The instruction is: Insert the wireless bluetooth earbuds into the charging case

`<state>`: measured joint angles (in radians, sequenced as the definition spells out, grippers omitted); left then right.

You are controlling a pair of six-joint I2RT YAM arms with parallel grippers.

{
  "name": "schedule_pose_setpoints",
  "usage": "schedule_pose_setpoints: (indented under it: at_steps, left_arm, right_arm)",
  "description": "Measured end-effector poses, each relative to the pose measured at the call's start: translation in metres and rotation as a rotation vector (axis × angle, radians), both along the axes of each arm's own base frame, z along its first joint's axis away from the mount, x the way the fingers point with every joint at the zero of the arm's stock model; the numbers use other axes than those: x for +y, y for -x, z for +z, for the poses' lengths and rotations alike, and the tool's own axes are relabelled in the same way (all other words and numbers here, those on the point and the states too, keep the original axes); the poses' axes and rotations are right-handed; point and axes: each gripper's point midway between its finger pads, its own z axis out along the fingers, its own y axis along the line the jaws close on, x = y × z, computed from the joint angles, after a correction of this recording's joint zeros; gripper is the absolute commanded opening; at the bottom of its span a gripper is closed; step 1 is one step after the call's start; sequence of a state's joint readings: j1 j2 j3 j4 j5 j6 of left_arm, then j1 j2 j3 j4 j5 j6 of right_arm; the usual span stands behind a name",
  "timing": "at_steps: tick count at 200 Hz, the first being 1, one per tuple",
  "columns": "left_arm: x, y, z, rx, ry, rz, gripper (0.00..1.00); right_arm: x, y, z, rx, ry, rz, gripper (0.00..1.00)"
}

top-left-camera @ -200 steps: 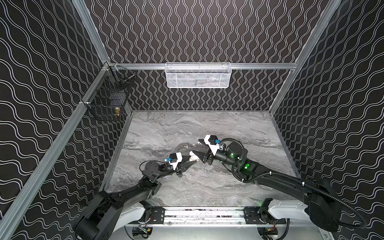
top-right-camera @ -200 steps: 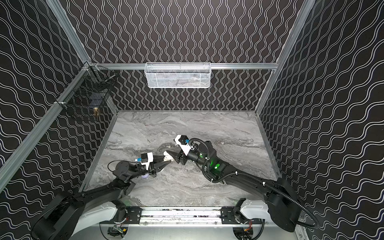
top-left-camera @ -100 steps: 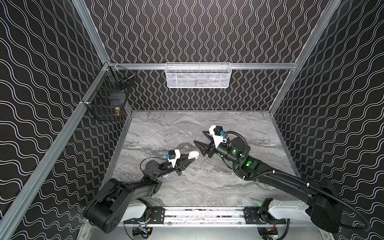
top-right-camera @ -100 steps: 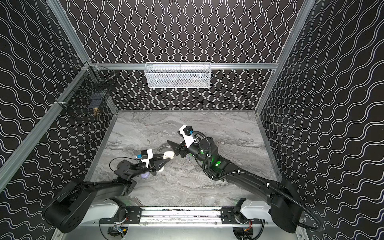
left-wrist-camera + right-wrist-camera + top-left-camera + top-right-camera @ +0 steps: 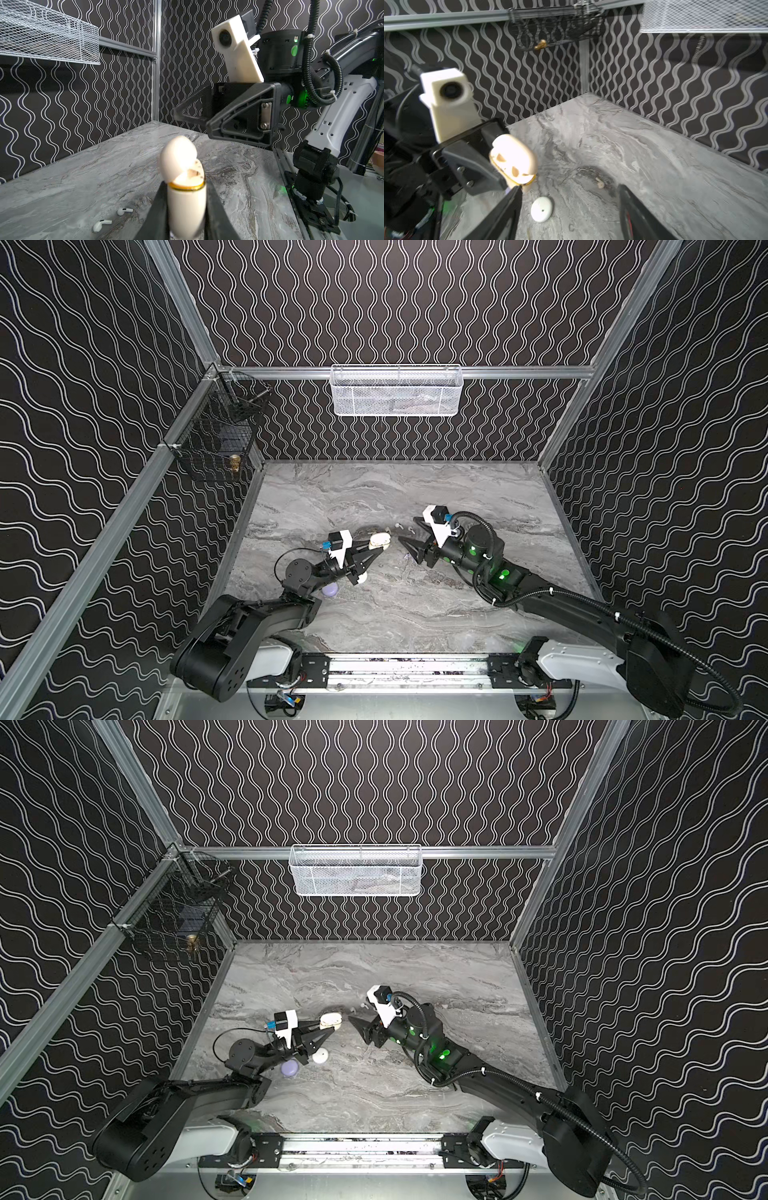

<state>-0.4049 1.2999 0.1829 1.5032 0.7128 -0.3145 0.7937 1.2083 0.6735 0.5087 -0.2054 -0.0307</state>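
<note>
- The left gripper (image 5: 186,187) is seen pinched on the cream charging case (image 5: 186,205), held upright with its lid (image 5: 178,158) flipped open.
- The right gripper (image 5: 569,190) is held spread wide, near that case.
- Two white earbuds (image 5: 124,211) are spotted on the table (image 5: 62,187) beside the left gripper.
- A cream earbud (image 5: 600,184) lies just ahead of the right gripper.

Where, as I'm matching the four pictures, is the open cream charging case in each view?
In a top view: cream charging case just below centre.
In a top view: case slightly left of centre.
Left wrist: case upright in the foreground, clamped by the left gripper.
Right wrist: case lid open, near the round white case.
Shared landmark: the hanging white mesh basket.
</note>
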Motion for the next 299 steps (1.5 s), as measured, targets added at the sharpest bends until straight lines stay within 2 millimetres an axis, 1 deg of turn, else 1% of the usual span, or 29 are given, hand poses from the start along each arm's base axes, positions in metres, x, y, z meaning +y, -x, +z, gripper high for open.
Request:
schedule_pose_setpoints:
  at_steps: [21, 45, 101, 145, 188, 212, 231, 248, 266, 282, 299]
  left_arm:
    - [0.000, 0.001, 0.001, -0.005, 0.000, -0.005, 0.00]
    - [-0.001, 0.003, 0.002, -0.010, 0.000, -0.012, 0.00]
    - [-0.004, 0.006, 0.003, -0.017, -0.002, -0.035, 0.00]
    - [-0.005, 0.005, 0.002, -0.011, -0.003, -0.034, 0.00]
    - [-0.005, -0.001, -0.002, 0.029, 0.006, -0.023, 0.00]
    - [-0.004, -0.004, -0.003, 0.055, 0.015, -0.015, 0.00]
    - [-0.005, -0.006, -0.006, 0.070, 0.013, -0.014, 0.00]
    - [-0.005, -0.011, -0.009, 0.089, 0.014, -0.007, 0.00]
    - [-0.005, -0.017, -0.014, 0.121, 0.016, -0.002, 0.00]
    - [-0.003, -0.022, -0.018, 0.153, 0.021, 0.009, 0.00]
    - [0.003, -0.030, -0.021, 0.173, 0.025, 0.040, 0.00]
  right_arm:
    - [0.009, -0.001, -0.002, 0.003, 0.006, 0.037, 0.73]
    - [0.018, -0.005, 0.001, 0.002, 0.002, 0.058, 0.73]
    - [0.031, -0.019, 0.009, 0.014, -0.016, 0.048, 0.73]
    - [0.033, -0.019, 0.009, 0.023, -0.019, 0.049, 0.73]
    - [0.033, -0.021, 0.009, 0.039, -0.029, 0.040, 0.73]
    - [0.033, -0.024, 0.014, 0.032, -0.035, 0.025, 0.74]
    - [0.033, -0.028, 0.022, 0.029, -0.051, 0.004, 0.79]
    - [0.029, -0.032, 0.032, 0.029, -0.067, -0.029, 0.80]
    - [0.020, -0.034, 0.048, 0.029, -0.099, -0.071, 0.81]
    - [0.005, -0.041, 0.062, 0.030, -0.131, -0.135, 0.79]
    - [-0.020, -0.059, 0.067, 0.067, -0.164, -0.241, 0.76]
